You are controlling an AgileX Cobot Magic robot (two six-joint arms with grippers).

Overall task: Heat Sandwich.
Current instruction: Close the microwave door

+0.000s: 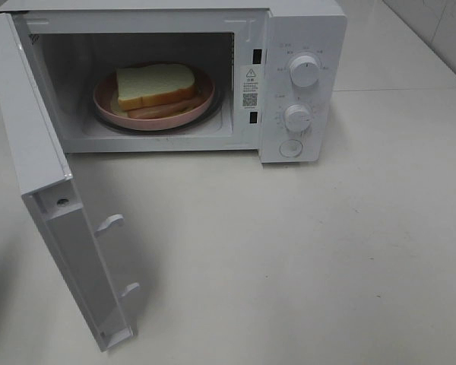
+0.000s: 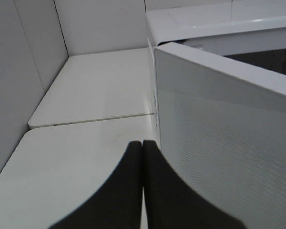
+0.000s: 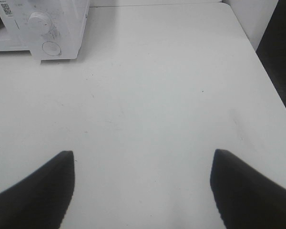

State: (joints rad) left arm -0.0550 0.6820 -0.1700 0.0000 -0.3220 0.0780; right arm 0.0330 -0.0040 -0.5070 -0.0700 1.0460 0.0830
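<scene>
The sandwich (image 1: 156, 87), thick pale bread slices with a brown filling, lies on a round pink plate (image 1: 205, 100) inside the white microwave (image 1: 304, 46). The microwave door (image 1: 57, 220) stands wide open to the left. My left gripper (image 2: 142, 145) is shut and empty, just behind the outer face of the open door (image 2: 229, 133). My right gripper (image 3: 142, 157) is open and empty above the bare table, with the microwave's control panel (image 3: 47, 28) far ahead of it. Neither gripper shows in the exterior high view.
Two dials (image 1: 305, 70) and a round button (image 1: 290, 148) sit on the microwave's right panel. The white table (image 1: 327, 251) stretches in front and to the right. Its right edge (image 3: 271, 90) drops off. A wall (image 2: 19, 71) stands left of the door.
</scene>
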